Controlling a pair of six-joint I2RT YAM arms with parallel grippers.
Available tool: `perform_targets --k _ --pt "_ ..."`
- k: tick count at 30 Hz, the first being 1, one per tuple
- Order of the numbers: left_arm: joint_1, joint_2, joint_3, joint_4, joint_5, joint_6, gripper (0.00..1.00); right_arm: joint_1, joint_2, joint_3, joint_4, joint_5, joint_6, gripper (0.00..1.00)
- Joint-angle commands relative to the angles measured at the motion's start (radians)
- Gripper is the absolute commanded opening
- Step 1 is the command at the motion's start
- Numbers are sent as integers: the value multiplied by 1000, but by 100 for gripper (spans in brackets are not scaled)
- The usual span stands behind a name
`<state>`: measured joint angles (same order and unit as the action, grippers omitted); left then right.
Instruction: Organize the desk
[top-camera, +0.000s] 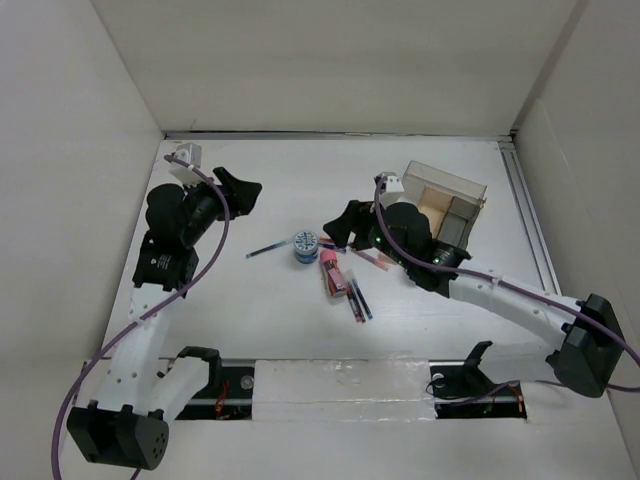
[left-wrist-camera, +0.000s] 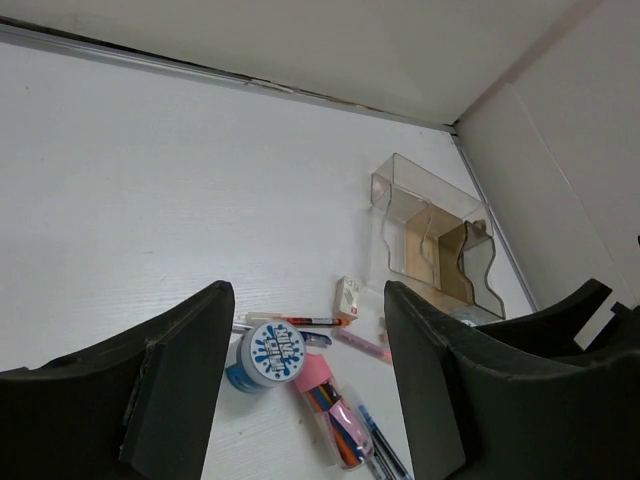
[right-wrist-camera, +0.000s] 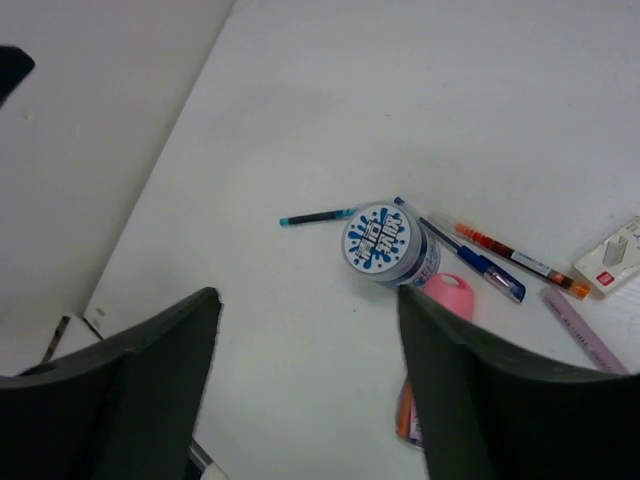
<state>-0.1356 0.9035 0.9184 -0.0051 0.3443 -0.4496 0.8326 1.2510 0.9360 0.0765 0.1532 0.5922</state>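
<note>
Print on the jar lid (right-wrist-camera: 382, 243) is unreadable

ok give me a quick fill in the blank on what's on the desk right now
1. The round tub has a white lid with a ____ splash print.
2. The left claw and the right claw are both ____, holding nothing.
3. The clear tray stands beside the ____ arm.
Missing words: blue; open; right.
</note>
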Motion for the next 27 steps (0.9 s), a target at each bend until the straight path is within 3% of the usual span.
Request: perform_targets --k 1,3,4,6,8,9,12,13,16,17,20,21,23,27 --pt "4 -25 13 24 9 29 58 26 -10 18 31 48 -15 68" --pt "4 -37 -1 31 7 32 59 26 -13 4 45 54 -14 41" --pt "4 -40 -19 40 7 32 59 26 -12 3 28 55 -12 19" --pt "4 -46 -27 51 7 37 56 26 1 6 10 63 -8 5" --pt "4 -43 -30 51 18 48 47 26 22 6 -6 65 -5 1" --pt "4 -41 -32 53 30 51 34 26 34 9 -7 65 -5 3" --pt "4 -38 -29 51 24 61 7 36 91 50 -41 63 -6 44" --pt "4 -38 -23 44 16 65 2 45 128 61 -62 72 -3 65" --pt "4 -48 -21 13 -36 72 0 54 197 115 -105 88 -11 90" --pt "4 -48 -20 8 -53 74 0 54 250 139 -125 91 -11 93" --pt "4 -31 3 -35 -79 81 19 63 359 233 -210 98 -17 99" --pt "4 -25 7 -48 -85 84 30 74 381 248 -218 103 -23 99" --pt "4 -20 14 -52 -97 84 40 86 418 293 -236 136 -45 100" --pt "4 -24 28 -75 -116 89 44 95 511 333 -215 166 -64 100"
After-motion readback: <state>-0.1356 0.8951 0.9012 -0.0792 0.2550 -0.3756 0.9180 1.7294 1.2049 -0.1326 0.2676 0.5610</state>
